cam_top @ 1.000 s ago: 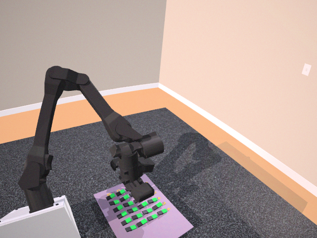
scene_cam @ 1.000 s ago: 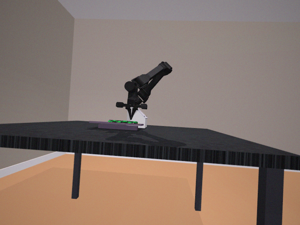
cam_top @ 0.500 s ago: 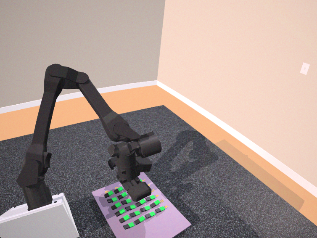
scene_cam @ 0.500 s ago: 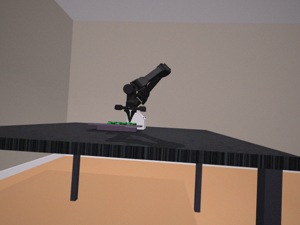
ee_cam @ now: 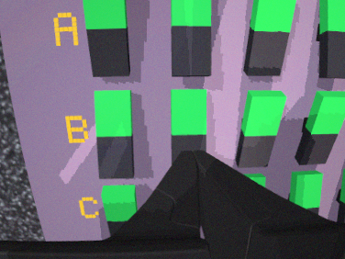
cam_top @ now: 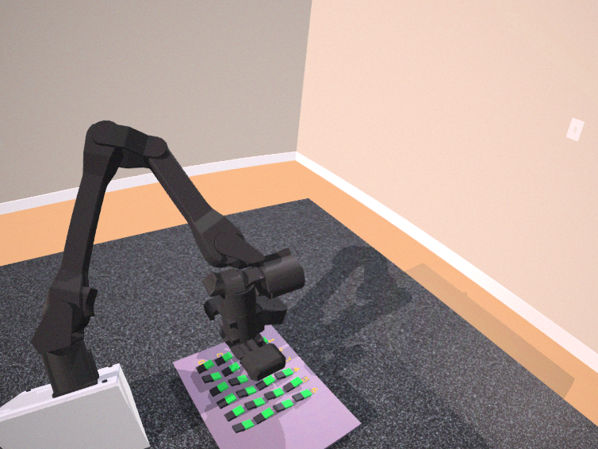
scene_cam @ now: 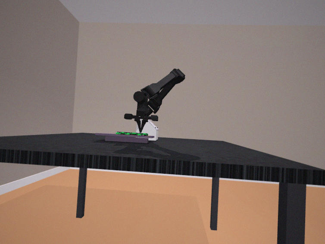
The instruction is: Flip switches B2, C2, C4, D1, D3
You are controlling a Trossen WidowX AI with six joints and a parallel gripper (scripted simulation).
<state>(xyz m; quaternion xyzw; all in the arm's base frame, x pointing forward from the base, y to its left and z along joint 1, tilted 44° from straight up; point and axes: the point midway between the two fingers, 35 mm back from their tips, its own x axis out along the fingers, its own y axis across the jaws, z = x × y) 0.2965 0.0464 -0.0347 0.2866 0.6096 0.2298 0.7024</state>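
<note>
The claw (ee_cam: pixel 194 162) is closed tight with nothing between its fingers, the two pressed together into one dark wedge that points down at the switch panel (ee_cam: pixel 150 80). In the wrist view the wedge's tip sits at the dark near end of the B2 switch (ee_cam: pixel 189 121), the rocker directly ahead of the claw, whose green half lies farther off toward row A. Whether the tip already touches that dark end cannot be told; in the exterior view the point of the claw (scene_cam: pixel 141 128) hangs just over the row of green rockers on the panel (scene_cam: pixel 126 138). The rocker's long axis runs straight away from the claw, along the column, so the coming press turns on which end of B2 stands raised: if it is the dark near end, the tip looks to be almost over it and need only go down; if the green far end, the claw must shift forward first. I cannot judge the tilt for certain from here. Just to the left of the claw lie B1 (ee_cam: pixel 114 133) and C1 (ee_cam: pixel 119 203), close enough that a sideways slip could catch them. C2 is hidden under the claw body, and the D row is out of sight. The panel rests on the dark speckled surface (cam_top: pixel 410 377).
</note>
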